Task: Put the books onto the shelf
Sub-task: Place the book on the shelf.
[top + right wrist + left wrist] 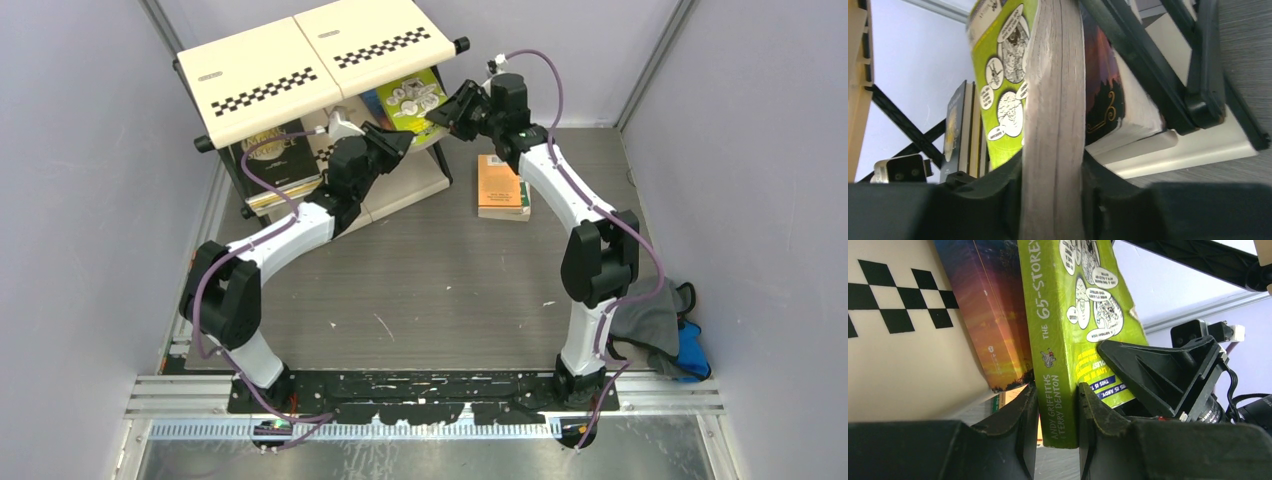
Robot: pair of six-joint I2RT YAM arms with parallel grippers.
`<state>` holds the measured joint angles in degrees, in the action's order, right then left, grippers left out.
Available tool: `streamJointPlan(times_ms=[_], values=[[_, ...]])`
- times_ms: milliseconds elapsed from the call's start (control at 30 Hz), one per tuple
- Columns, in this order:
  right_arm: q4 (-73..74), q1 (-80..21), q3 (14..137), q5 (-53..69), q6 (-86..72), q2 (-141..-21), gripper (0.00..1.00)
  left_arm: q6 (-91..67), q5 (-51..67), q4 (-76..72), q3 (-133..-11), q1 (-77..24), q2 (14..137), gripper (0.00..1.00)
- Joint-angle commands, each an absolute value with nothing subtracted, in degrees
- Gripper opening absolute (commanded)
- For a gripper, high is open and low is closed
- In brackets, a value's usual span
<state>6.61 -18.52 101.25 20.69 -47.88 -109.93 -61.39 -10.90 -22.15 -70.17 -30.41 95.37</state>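
Note:
The bright lime green book lies flat on the middle tier of the shelf, held from both sides. My left gripper is shut on the bottom of its spine, and my right gripper is shut on its page edge. Under it lies a book with a blue-and-sunset cover. Further left on the shelf lies a black book with gold lettering. An orange book lies flat on the table to the right of the shelf.
The shelf's black frame bars and cream lower panel run close beside my right gripper. A grey-and-blue cloth bundle lies at the table's right edge. Grey walls close in on both sides.

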Motion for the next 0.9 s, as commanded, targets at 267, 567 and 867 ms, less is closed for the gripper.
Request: streamJointPlan(times_ms=[267,567,867], values=[[2.6,-16.0,105.3,13.5,-41.5,-107.6,0.66,-59.9,-11.9,-26.4,-71.6,-29.1,94.3,0.02],[3.4,-16.6,99.2,8.5,-36.5,-101.5,0.66,-60.9,-13.0,-26.5,-71.3,-29.0,94.0,0.05],[3.0,-18.4,86.8,0.9,-28.4,-90.4,0.62,-62.8,-13.7,-25.7,-71.2,-29.0,94.0,0.00]])
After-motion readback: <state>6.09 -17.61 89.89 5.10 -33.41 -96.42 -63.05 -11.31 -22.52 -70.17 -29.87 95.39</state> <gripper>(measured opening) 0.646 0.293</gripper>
